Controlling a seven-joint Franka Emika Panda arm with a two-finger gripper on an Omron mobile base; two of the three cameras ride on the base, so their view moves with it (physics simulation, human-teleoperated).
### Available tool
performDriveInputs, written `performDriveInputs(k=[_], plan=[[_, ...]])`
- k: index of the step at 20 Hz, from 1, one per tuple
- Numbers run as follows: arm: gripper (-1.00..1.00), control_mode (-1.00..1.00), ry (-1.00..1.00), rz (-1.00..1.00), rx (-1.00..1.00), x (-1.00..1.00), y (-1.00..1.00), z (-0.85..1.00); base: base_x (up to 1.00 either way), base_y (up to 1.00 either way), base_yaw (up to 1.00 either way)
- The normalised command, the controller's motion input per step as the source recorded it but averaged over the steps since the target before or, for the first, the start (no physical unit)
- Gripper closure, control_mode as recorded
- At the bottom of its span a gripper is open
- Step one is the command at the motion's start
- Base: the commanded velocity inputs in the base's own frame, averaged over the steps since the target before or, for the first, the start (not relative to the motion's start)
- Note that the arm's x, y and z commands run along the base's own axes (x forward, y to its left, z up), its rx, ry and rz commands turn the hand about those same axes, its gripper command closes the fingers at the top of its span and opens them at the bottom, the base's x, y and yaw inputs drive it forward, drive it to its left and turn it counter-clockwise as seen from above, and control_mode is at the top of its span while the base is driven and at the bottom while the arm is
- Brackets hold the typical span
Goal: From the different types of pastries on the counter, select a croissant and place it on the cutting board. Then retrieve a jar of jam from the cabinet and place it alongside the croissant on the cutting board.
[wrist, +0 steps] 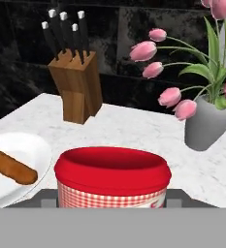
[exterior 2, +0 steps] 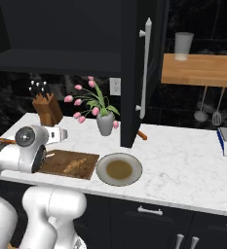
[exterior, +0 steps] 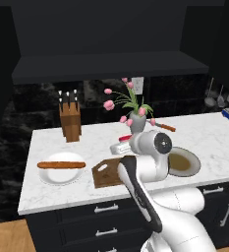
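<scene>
The hand (wrist: 112,206) pinches the squat red-lidded jam jar (wrist: 112,177) above the white marble table's (exterior: 214,142) middle, beside the brown rectangular wooden cutting board (exterior 2: 61,163) bearing the tan croissant (exterior 2: 75,165).

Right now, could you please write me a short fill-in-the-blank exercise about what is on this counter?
1. The croissant lies on the ____ .
2. The long bread stick rests on a round ____ plate.
3. The claw carries a jar of jam with a ____ lid.
4. The grey vase holds pink ____ .

Missing words: cutting board; white; red; tulips
</scene>
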Motion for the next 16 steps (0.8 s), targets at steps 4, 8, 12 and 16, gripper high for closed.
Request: performDriveInputs(k=[4,8,12,16], plan=[[1.00,-1.00,-0.20,-0.22,0.01,-0.13,0.07,-1.00,0.00,0.00,0.00],[1.00,-1.00,-0.19,-0.11,-0.03,-0.03,-0.10,-0.95,0.00,0.00,0.00],[1.00,-1.00,-0.36,-0.07,0.02,-0.05,-0.39,-0.52,0.00,0.00,0.00],[1.00,-1.00,-0.54,-0.32,0.01,-0.15,-0.87,-0.85,0.00,0.00,0.00]])
